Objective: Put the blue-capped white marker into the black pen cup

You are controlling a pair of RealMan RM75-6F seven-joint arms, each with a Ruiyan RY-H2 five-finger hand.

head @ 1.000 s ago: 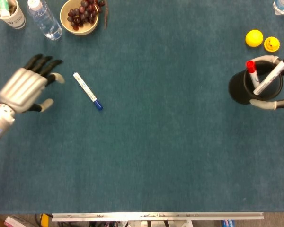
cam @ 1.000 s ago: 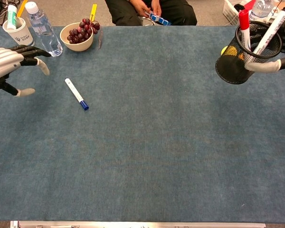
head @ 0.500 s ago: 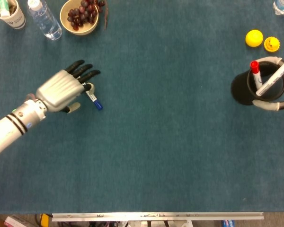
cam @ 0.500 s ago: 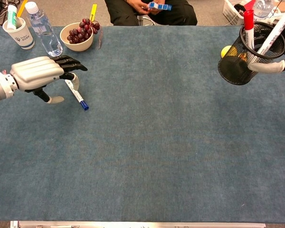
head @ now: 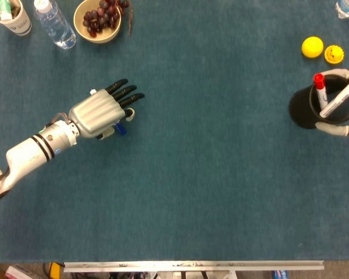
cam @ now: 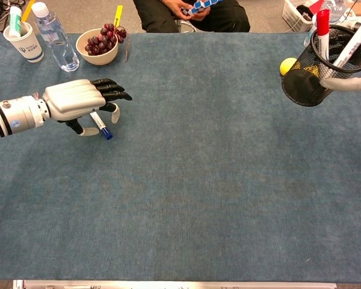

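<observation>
The left hand (head: 99, 114) is spread palm-down over the blue-capped white marker (cam: 102, 127), with the fingers (head: 127, 96) stretched forward and nothing yet gripped; the marker lies flat on the surface (head: 209, 174) directly beneath the palm, only its blue cap end and much of the white barrel showing past the thumb side. Far off to that hand's right, the black pen cup (cam: 320, 72) is held by the right hand (head: 344, 119), of which only pale fingers curled round the cup wall are seen, so it is judged to be gripping the cup. A risk is judged here: if the fingers are closed from this flat pose, the thin marker could be rolled or pushed along the surface rather than pinched, and a grip near the cap end could leave it tilted for the transfer. The cup already holds a red-capped marker (cam: 322, 24) and a white one, which could block entry. Contact between palm and marker cannot be told, and part of the barrel is hidden.
</observation>
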